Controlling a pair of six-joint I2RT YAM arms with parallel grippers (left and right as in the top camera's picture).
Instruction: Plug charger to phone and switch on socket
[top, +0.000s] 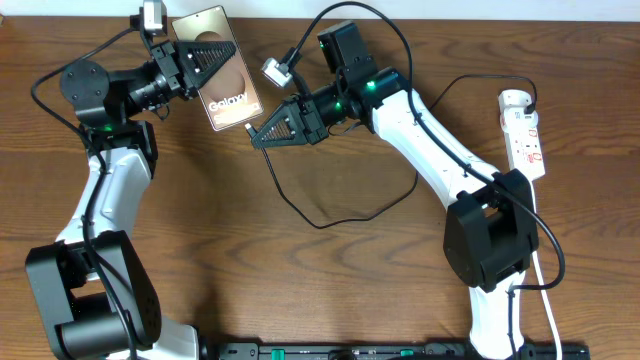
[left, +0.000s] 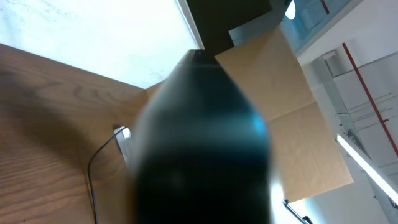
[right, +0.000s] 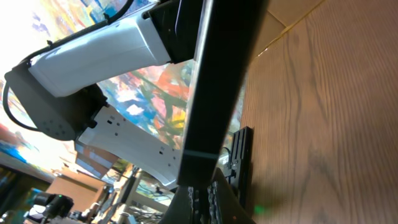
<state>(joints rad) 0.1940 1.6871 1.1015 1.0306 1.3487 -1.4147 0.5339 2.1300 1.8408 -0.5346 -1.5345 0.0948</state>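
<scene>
Fingers of my left gripper (top: 234, 48) are clamped on the upper end of the flat, glossy brownish phone (top: 232, 98) lettered "Galaxy", held at a slant over the brown wooden table (top: 330, 290). Just off the phone's lower edge, my right gripper (top: 255, 138) is pinched tight on the long thin black charger cable (top: 320, 224). The cable loops back past that arm to the white elongated power strip (top: 525, 130), well apart behind it.

The brown wood-grain table (top: 330, 300) carries the charger (top: 330, 222), its thin black cable lying in a loose loop below the fingers (top: 272, 128) of the right gripper (top: 254, 138), and, well apart from those fingers, the white socket (top: 524, 135) with its white cord (top: 548, 300).
</scene>
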